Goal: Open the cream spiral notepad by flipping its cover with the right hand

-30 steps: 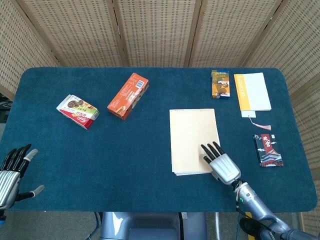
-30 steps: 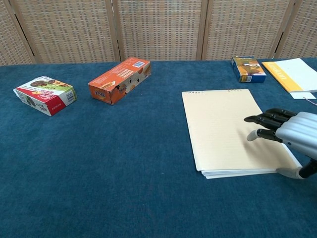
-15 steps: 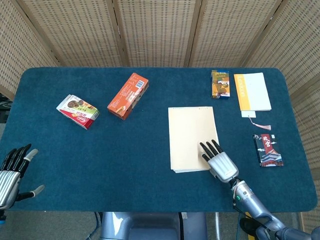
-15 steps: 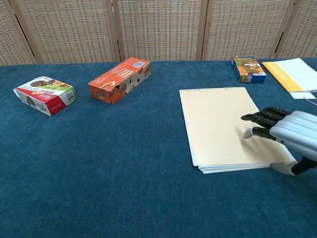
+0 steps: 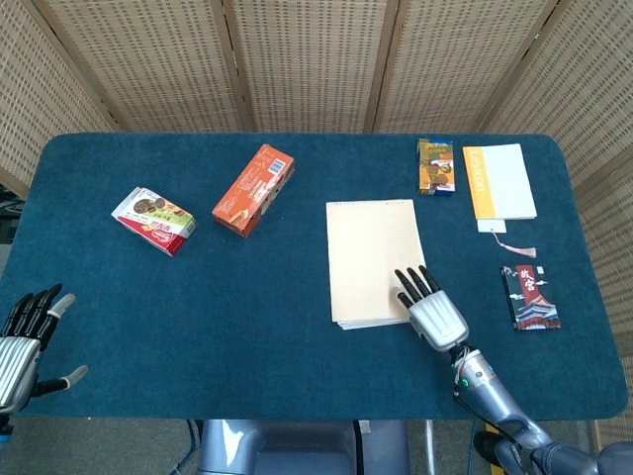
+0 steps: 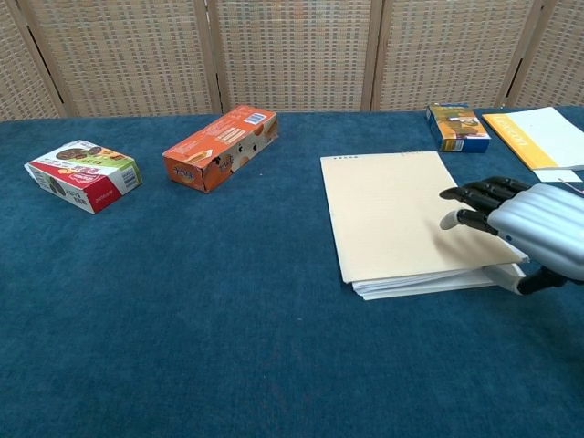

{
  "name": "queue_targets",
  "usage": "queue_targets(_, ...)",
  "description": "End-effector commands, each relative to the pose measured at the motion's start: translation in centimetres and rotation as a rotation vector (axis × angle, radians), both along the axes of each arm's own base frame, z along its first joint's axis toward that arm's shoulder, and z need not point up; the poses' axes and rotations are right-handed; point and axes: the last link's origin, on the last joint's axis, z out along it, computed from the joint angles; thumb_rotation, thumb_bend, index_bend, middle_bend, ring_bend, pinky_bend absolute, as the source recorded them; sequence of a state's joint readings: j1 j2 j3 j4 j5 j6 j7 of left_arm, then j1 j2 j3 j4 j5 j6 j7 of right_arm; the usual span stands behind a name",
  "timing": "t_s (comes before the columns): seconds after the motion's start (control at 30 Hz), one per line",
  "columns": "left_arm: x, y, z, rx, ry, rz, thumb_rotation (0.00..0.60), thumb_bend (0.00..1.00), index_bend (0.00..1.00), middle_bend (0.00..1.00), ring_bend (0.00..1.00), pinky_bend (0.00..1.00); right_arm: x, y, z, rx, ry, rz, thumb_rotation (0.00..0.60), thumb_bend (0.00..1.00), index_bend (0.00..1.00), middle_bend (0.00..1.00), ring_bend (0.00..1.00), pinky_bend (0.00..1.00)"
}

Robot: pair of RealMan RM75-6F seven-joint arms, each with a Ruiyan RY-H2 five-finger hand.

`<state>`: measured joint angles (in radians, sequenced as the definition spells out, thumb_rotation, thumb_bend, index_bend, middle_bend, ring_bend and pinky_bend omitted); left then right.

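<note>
The cream notepad (image 5: pixel 371 252) lies on the blue table, right of centre, its spiral edge at the far end and its cover lifted a little at the near right corner. My right hand (image 5: pixel 430 312) is at its near right corner, dark fingertips (image 5: pixel 407 287) just above the cover. In the chest view the notepad (image 6: pixel 392 210) shows its pages slightly fanned at the near edge, and the right hand (image 6: pixel 529 224) has its thumb against that edge by the corner. My left hand (image 5: pixel 25 341) hovers at the table's near left corner, fingers spread, holding nothing.
An orange carton (image 5: pixel 254 189) and a red-and-white box (image 5: pixel 153 220) lie on the left half. A small snack box (image 5: pixel 435 165) and a yellow-and-white booklet (image 5: pixel 499 180) sit at the far right. A dark packet (image 5: pixel 531 297) lies right of the hand.
The notepad has slid left and a little away from me under the right hand's fingers, which moved with it. The left hand has stayed put.
</note>
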<state>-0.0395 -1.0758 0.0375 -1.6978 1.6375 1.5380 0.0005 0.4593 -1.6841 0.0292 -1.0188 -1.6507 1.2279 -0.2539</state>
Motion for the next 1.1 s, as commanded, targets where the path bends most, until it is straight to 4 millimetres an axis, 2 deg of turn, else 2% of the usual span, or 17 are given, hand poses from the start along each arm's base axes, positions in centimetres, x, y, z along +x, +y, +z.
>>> queue_targets(0.03, 0.0, 0.0, 0.0, 0.0, 0.001, 0.001, 0.6, 0.0, 0.0, 0.0, 0.0, 0.0, 0.4, -0.4, -0.2, -0.018, -0.013, 0.011, 0.6, 0.52, 0.21, 0.06, 0.07, 0.09)
queue_targets(0.47, 0.0, 0.2, -0.1, -0.003, 0.003, 0.005, 0.6, 0.0, 0.0, 0.0, 0.0, 0.0, 2.3, -2.0, -1.1, -0.037, 0.002, 0.046, 0.6, 0.52, 0.21, 0.06, 0.09, 0.11)
queue_targets(0.63, 0.0, 0.2, 0.0, -0.001, 0.001, 0.009, 0.6, 0.0, 0.0, 0.0, 0.0, 0.0, 2.6, -2.7, -1.4, -0.044, 0.023, 0.041, 0.6, 0.52, 0.23, 0.09, 0.12, 0.11)
queue_targets(0.73, 0.0, 0.3, 0.0, -0.001, -0.001, 0.009, 0.6, 0.0, 0.0, 0.0, 0.0, 0.0, 2.7, -3.0, -1.4, -0.056, 0.024, 0.04, 0.6, 0.5, 0.31, 0.18, 0.19, 0.13)
queue_targets(0.9, -0.1, 0.3, 0.0, -0.003, 0.0, 0.01, 0.6, 0.0, 0.0, 0.0, 0.0, 0.0, 2.8, -3.4, -1.2, -0.064, 0.011, 0.05, 0.6, 0.47, 0.5, 0.42, 0.36, 0.16)
queue_targets(1.1, 0.0, 0.2, 0.0, -0.003, 0.0, 0.008, 0.6, 0.0, 0.0, 0.0, 0.0, 0.0, 2.6, -3.6, -0.9, -0.076, -0.002, 0.075, 0.6, 0.47, 0.63, 0.58, 0.49, 0.21)
